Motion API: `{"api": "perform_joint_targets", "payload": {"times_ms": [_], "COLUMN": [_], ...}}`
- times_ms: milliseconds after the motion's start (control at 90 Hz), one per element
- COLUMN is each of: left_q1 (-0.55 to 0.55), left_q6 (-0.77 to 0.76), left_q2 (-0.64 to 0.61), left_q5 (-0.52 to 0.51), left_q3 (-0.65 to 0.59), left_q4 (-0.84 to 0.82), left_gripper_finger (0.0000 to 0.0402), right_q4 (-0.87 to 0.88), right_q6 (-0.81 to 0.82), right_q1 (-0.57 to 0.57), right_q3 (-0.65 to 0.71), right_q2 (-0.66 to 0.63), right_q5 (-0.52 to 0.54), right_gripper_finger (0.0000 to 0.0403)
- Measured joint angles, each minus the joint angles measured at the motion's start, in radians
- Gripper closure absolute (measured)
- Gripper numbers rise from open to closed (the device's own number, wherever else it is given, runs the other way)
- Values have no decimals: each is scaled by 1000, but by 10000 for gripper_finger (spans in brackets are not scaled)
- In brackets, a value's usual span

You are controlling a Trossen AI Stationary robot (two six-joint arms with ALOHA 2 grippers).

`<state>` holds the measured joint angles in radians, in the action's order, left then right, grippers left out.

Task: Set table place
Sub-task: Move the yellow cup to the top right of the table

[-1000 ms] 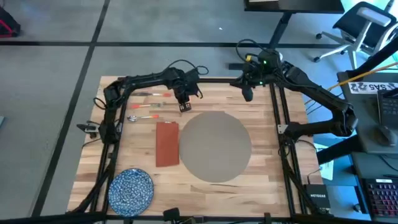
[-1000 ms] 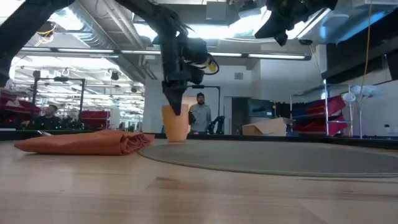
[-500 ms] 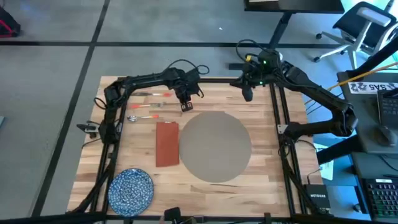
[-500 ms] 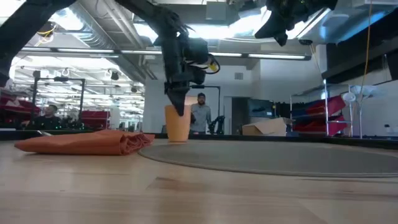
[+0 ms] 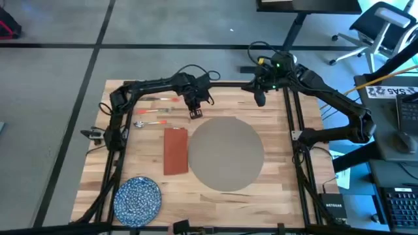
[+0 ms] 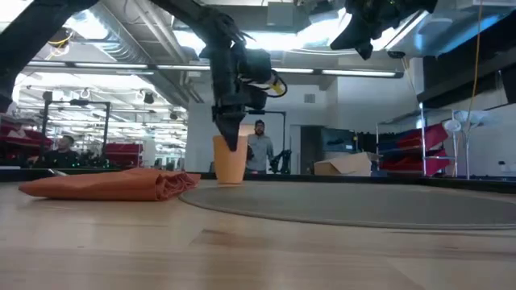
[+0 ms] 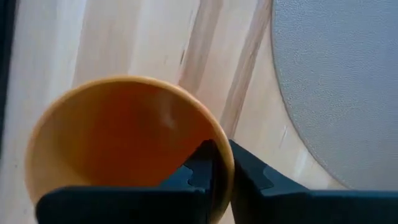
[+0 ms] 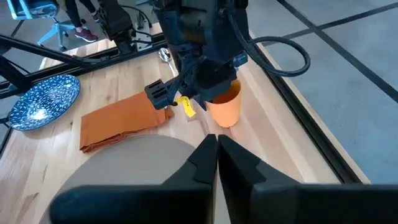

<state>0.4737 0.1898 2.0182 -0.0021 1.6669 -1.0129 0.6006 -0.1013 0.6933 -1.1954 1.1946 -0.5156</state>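
An orange cup (image 5: 194, 113) (image 6: 230, 161) stands upright on the wooden table (image 5: 274, 114), just off the far left edge of the round grey placemat (image 5: 225, 153). My left gripper (image 7: 217, 155) (image 6: 230, 135) is shut on the cup's rim from above. My right gripper (image 5: 259, 98) (image 8: 216, 146) hangs shut and high over the table's far edge, holding nothing. A rust-red napkin (image 5: 175, 150) lies left of the placemat. A blue speckled plate (image 5: 138, 198) sits at the near left corner. My left gripper pinches the cup's rim (image 7: 224, 148) on the side toward the placemat, one finger inside the cup and one outside. The fingers come from above, pointing down. The cup stays upright, and its base (image 8: 227, 123) appears to rest on the table.
A spoon (image 5: 149, 123) and other cutlery (image 5: 162, 100) lie on the far left part of the table, left of the cup. Black frame rails (image 5: 292, 124) run along the table's sides. People stand in the room behind the table (image 6: 260, 149).
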Motion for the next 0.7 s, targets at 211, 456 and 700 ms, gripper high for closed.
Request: {"api": "perform_joint_targets", "payload": {"times_ms": [211, 456, 700], "left_q1": [0, 2, 13], "left_q6": [-11, -10, -8], "left_q2": [0, 0, -2], "left_q5": [-1, -9, -50], "left_q3": [0, 50, 222], "left_q4": [1, -28, -95], "left_gripper_finger": [319, 281, 259], "right_q4": [0, 0, 0], "right_q6": [0, 0, -9], "right_q1": [0, 0, 0], "right_q3": [0, 0, 0], "right_q2": [0, 0, 0], "right_q5": [0, 0, 0], "right_gripper_finger": [389, 351, 333]}}
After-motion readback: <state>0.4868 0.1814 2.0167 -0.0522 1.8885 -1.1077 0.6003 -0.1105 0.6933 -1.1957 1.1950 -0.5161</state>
